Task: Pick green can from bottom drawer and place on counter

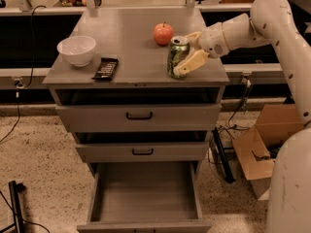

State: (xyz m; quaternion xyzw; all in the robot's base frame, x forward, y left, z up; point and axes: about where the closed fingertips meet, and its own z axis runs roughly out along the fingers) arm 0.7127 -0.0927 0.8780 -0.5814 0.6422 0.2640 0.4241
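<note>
The green can [176, 56] stands upright on the counter [131, 33], near its front right edge. My gripper [187, 50] reaches in from the right and its fingers sit on either side of the can, wide open. One finger [187, 63] lies across the can's front right side and the other sits behind it. The bottom drawer [145, 194] is pulled open below, with a bare floor.
A red apple [163, 33] sits just behind and left of the can. A white bowl [76, 50] and a black remote [106, 68] lie on the counter's left side. The two upper drawers [139, 116] are slightly open. A cardboard box [262, 144] stands on the floor at right.
</note>
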